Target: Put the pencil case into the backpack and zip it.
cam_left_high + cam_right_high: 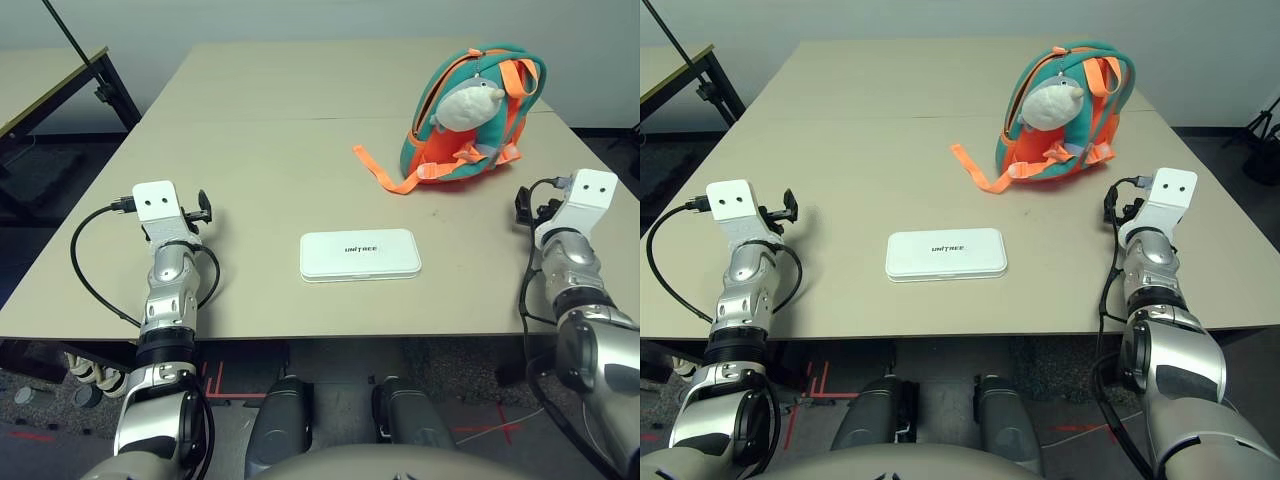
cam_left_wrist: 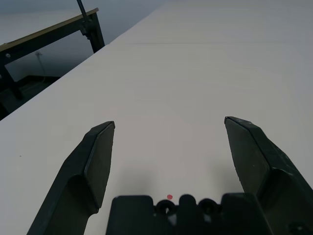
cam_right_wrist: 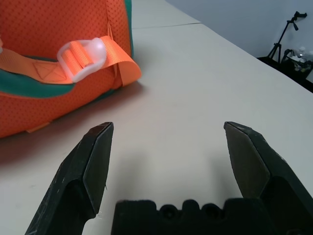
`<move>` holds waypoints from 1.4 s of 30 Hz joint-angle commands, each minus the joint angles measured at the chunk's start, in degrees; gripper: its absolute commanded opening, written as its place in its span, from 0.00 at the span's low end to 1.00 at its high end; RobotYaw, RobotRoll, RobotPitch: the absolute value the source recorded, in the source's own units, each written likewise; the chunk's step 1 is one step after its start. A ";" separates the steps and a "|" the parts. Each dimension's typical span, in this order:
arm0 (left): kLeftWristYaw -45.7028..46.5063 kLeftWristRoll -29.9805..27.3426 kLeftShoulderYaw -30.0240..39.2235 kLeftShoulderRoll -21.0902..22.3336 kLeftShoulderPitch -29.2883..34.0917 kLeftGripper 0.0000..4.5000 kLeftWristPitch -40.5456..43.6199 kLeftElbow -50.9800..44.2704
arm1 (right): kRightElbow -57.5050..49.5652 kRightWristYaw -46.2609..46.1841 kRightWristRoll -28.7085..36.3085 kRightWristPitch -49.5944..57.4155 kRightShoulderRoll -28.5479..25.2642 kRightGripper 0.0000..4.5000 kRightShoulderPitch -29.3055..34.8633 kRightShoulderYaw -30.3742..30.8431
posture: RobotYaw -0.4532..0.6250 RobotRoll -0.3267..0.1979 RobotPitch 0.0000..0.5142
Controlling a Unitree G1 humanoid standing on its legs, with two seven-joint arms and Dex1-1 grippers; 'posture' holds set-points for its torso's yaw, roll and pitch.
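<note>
The white pencil case lies flat near the table's front edge, midway between my two arms. Upright at the back right stands the teal and orange backpack, its grey-white plush fish hanging on the front. My left gripper rests open over bare table to the left of the case, nothing between its fingers. On the right, my right gripper is open too, empty, just short of the backpack's orange lower corner and its strap buckle.
A loose orange strap trails from the backpack across the table toward the middle. A second table with a black frame stands off to the far left. A black tripod stands beyond the table's right edge.
</note>
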 commanded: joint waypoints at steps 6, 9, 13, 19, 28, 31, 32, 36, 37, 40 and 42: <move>-4.80 -3.22 1.75 2.60 0.92 1.00 1.34 -2.35 | -2.20 2.23 0.87 -0.97 1.42 0.99 2.14 -0.08 | 0.45 0.62 0.10; -11.42 -4.84 1.31 5.81 -0.34 1.00 1.16 -1.47 | -6.84 6.23 1.60 -0.58 1.38 0.99 5.06 0.38 | 0.45 0.62 0.07; -20.13 -9.83 2.53 9.46 -3.13 1.00 3.65 -0.84 | -22.56 15.36 2.78 4.86 0.55 0.99 12.09 3.28 | 0.40 0.62 0.09; -36.44 -22.66 4.47 12.94 -9.40 1.00 20.38 2.75 | -45.16 27.73 0.53 16.89 -6.47 0.99 23.67 10.49 | 0.38 0.62 0.07; -47.64 -28.94 2.07 18.68 -17.44 1.00 46.54 7.07 | -61.83 38.47 -1.30 25.39 -13.87 0.53 27.82 18.18 | 0.35 0.62 0.05; -49.30 -31.50 1.53 19.28 -19.57 1.00 56.67 7.85 | -63.62 40.55 -2.10 26.23 -14.72 0.25 26.65 20.09 | 0.34 0.62 0.05; -49.43 -31.73 1.10 19.53 -20.39 1.00 59.50 8.37 | -63.83 40.93 -2.86 25.99 -14.88 0.18 26.26 20.84 | 0.34 0.62 0.06; -49.80 -32.89 0.77 19.34 -24.01 1.00 69.77 11.52 | -64.13 42.40 -4.93 25.66 -14.60 0.00 24.30 23.76 | 0.34 0.62 0.06; -49.67 -32.84 0.59 19.16 -24.67 1.00 71.14 12.07 | -63.99 42.70 -5.18 25.56 -14.42 0.00 23.85 24.27 | 0.34 0.62 0.06; -47.70 -30.47 -3.39 18.40 -26.26 1.00 77.49 13.39 | -62.78 43.71 -6.66 24.69 -13.62 0.00 22.19 26.57 | 0.34 0.62 0.06; -49.65 -30.77 -6.61 18.09 -26.12 1.00 80.33 12.47 | -61.58 43.50 -7.94 23.46 -13.12 0.00 21.03 27.49 | 0.35 0.62 0.06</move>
